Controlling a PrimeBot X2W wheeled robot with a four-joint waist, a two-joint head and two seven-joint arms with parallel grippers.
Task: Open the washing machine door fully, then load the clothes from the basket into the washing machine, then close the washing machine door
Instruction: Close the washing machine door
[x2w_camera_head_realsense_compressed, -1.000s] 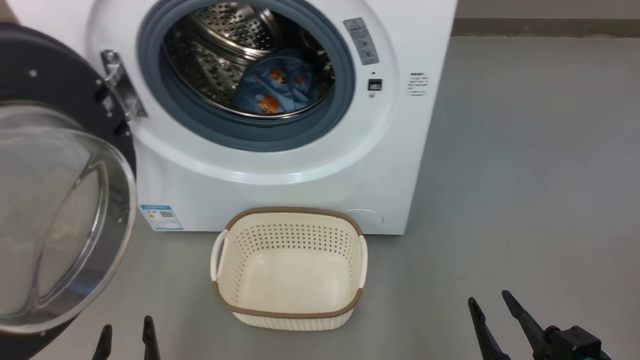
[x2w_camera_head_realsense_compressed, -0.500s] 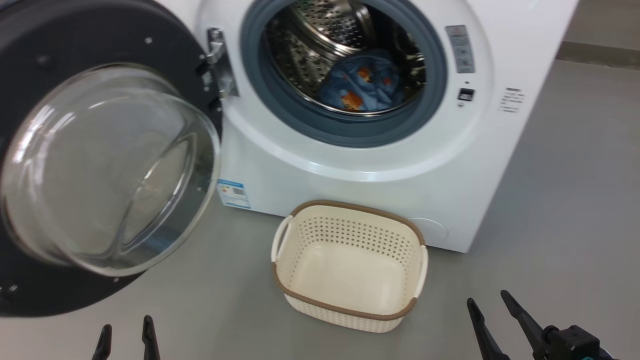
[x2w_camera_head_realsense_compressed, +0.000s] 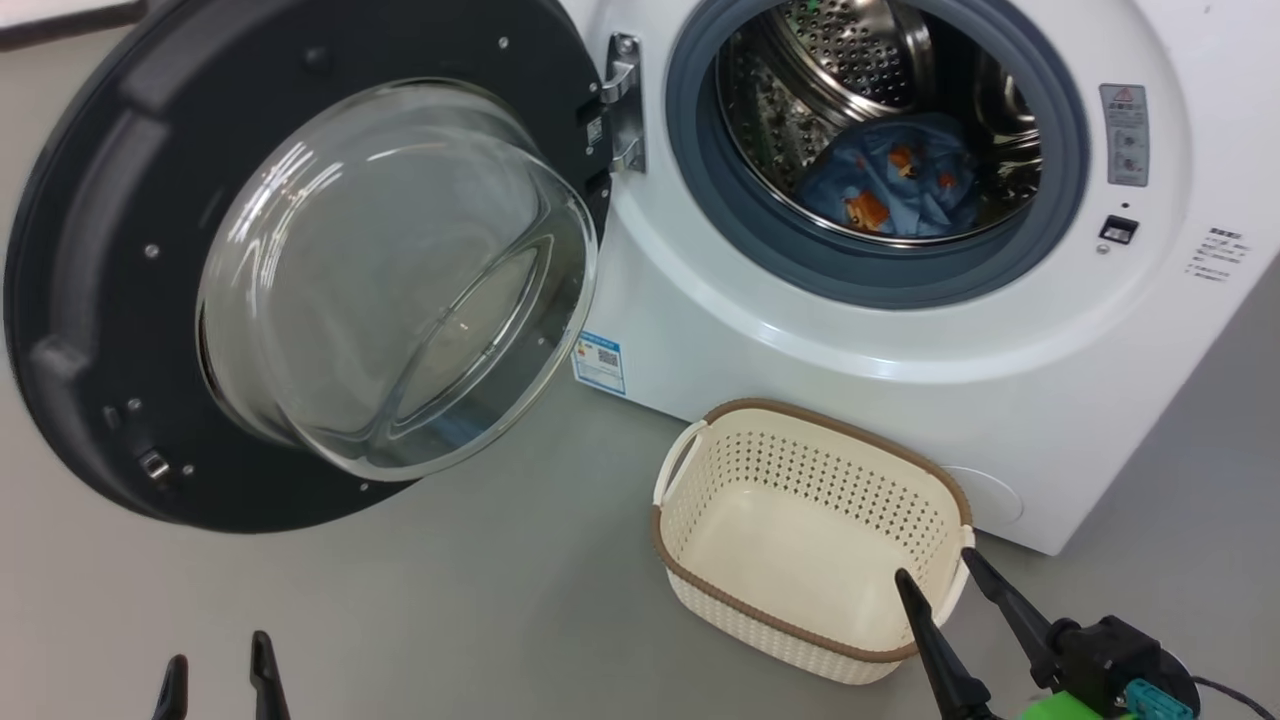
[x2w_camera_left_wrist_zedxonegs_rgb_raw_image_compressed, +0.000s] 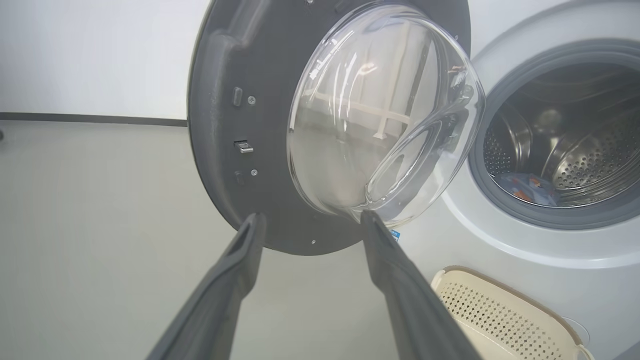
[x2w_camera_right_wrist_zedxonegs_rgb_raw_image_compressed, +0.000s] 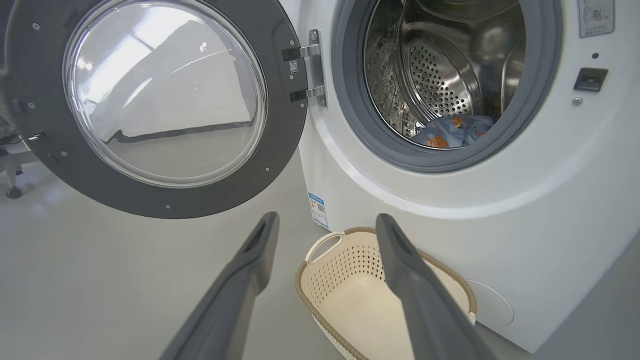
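The washing machine door (x2w_camera_head_realsense_compressed: 310, 270), round, black-rimmed, with a bulging clear glass bowl, hangs wide open, apart from the dark two-fingered left gripper (x2w_camera_head_realsense_compressed: 219, 648) and right gripper (x2w_camera_head_realsense_compressed: 934, 562), both spread and empty. Near the right one, the cream perforated plastic basket (x2w_camera_head_realsense_compressed: 790, 470) is empty; blue printed clothes (x2w_camera_head_realsense_compressed: 890, 190) lie inside the white washing machine (x2w_camera_head_realsense_compressed: 800, 400). Closing likely wants a push on the rim's free edge, not the glass

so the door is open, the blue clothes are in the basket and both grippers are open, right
No: the basket is empty. The blue clothes lie in the washing machine drum, as the head view shows. The door, left gripper and right gripper are open.
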